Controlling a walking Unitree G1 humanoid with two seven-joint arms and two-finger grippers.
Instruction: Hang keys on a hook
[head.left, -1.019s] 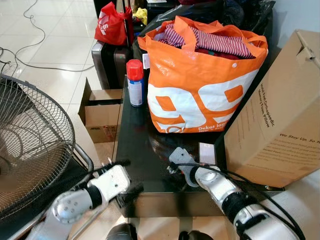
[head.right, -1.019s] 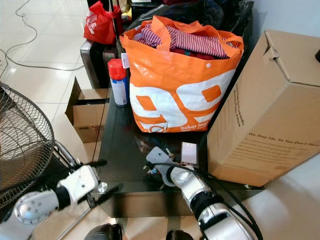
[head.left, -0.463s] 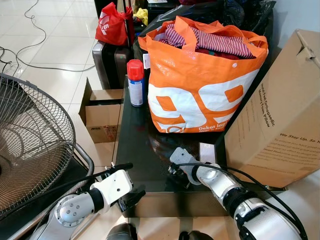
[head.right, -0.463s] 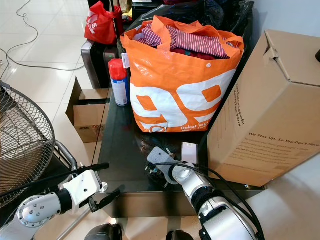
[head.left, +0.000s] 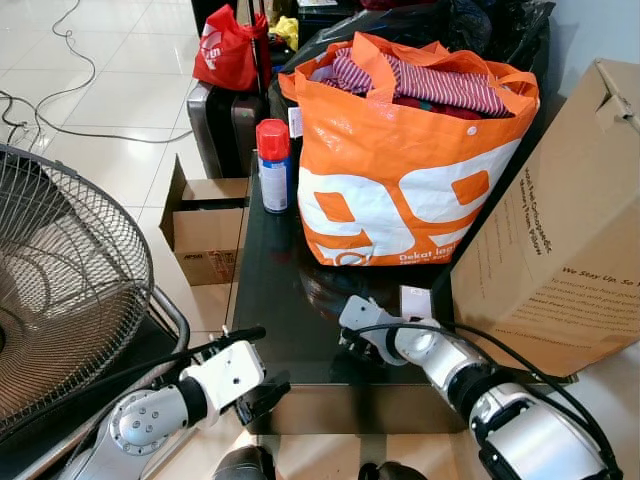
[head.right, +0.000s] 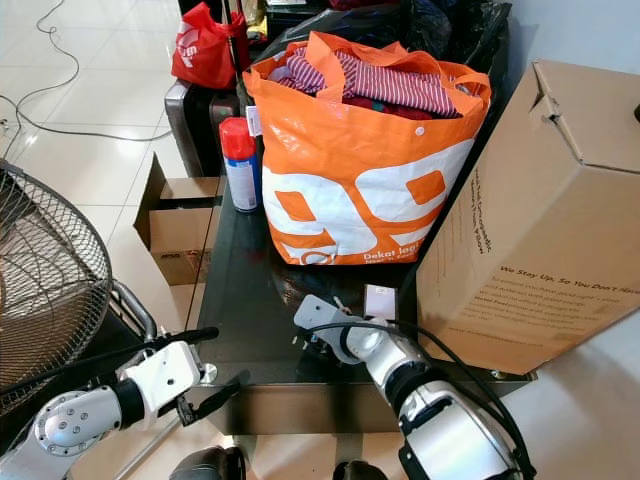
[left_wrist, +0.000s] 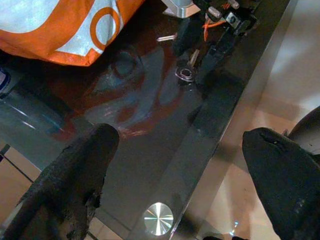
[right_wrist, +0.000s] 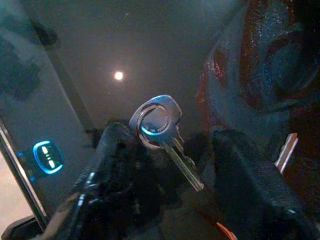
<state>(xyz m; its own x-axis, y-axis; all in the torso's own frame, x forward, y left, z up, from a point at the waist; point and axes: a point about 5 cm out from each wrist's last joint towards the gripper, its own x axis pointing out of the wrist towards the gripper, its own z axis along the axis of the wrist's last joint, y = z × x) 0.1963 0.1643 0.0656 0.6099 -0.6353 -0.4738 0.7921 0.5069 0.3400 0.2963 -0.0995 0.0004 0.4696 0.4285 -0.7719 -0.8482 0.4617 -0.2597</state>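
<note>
The keys (right_wrist: 162, 127) lie flat on the dark glass bench (head.left: 280, 300), near its front edge, a silver key with a ring through its head. In the right wrist view the right tool (right_wrist: 172, 165) is down on the glass with one black finger (right_wrist: 117, 160) on each side of the key; the fingers stand apart, and the near one seems to touch the ring, though I cannot tell for sure. A second key blade (right_wrist: 286, 152) lies just beyond the far finger. In the left wrist view the same key (left_wrist: 187, 70) shows by the right tool's black fingers.

The left tool (head.left: 255, 360) hovers at the front corner of the bench, its fingers spread wide, holding nothing.

Behind the keys stands a big orange bag (head.left: 410, 170) stuffed with striped cloth. A spray can (head.left: 272, 165) with a red cap stands just beside the bag. A large cardboard box (head.left: 560, 240) rests at the right end of the bench, and a small white card (head.left: 415, 300) lies between it and the right arm. A fan (head.left: 60, 290) stands on the floor to the left.
</note>
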